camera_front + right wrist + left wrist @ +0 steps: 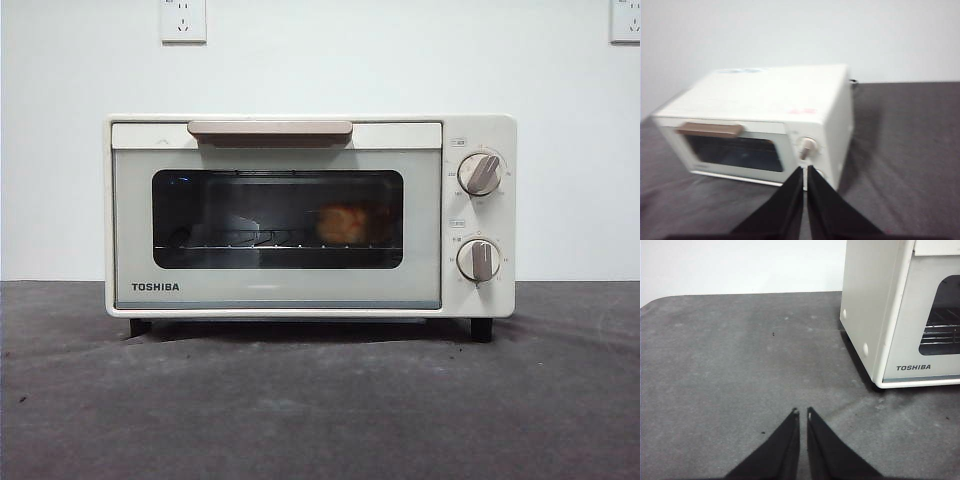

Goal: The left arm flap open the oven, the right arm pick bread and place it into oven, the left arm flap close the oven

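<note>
**Oven shut, bread inside, both arms clear**

While I watch from my remote station, I log the following items on the bench.

Item 1: the oven, cream-white, TOSHIBA lettering on its lower door panel. It stands on black feet toward the rear of the dark grey bench, close to the white wall. Its door is flush and closed, and the beige bar handle runs across the top of it. Two beige knobs sit one above the other on the panel beside the door.

Item 2: the bread, an orange-brown lump, seen through the dark window. It rests on the wire rack inside the oven, toward the knob end of the chamber.

Item 3: the left gripper. Its jaws are drawn nearly together with only a thin slit between the tips, nothing held. It hangs over bare bench, well apart from the oven's plain side wall.

Item 4: the right gripper. Jaws likewise closed together and empty. It sits raised in front of the oven's knob-side corner, apart from it; this view is blurred.

Neither arm shows in the front view.

Item 5: two wall sockets on the wall above the oven.
</note>
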Controlling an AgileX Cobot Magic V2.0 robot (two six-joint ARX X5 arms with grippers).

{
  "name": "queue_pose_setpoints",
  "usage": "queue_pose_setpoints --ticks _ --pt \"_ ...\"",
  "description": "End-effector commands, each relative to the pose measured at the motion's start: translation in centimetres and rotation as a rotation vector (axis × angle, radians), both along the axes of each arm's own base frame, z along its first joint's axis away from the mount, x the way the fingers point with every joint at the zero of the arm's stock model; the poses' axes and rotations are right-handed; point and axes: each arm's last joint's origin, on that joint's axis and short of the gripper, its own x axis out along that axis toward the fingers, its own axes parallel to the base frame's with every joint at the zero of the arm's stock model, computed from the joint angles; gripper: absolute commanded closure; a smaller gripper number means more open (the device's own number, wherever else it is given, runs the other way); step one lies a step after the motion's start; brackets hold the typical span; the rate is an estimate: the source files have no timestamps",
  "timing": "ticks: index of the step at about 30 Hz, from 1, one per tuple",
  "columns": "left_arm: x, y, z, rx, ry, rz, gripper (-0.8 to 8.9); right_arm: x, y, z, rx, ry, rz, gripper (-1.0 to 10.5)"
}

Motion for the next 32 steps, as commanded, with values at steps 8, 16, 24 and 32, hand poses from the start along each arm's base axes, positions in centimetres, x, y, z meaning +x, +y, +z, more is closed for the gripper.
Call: queue_pose_setpoints --ticks 8,16,24,32 --pt "0.1 0.0 -0.7 0.008 0.024 -0.002 7.80 4.2 -0.1 -10.1 -0.075 -0.051 -0.088 9.4" --pt "0.1 0.0 -0.7 0.008 0.024 -0.002 7.80 5.1 -1.6 -15.8 -0.102 -0.119 -0.191 9.4" --pt "0.1 0.0 -0.7 0.008 0.024 -0.002 7.80 5.3 -1.7 -18.8 -0.156 -0.073 -0.187 9.4" --pt "0.1 0.0 -0.7 0.007 0.024 -0.002 7.80 5.2 -1.7 -18.9 -0.196 -0.067 -0.186 9.4"
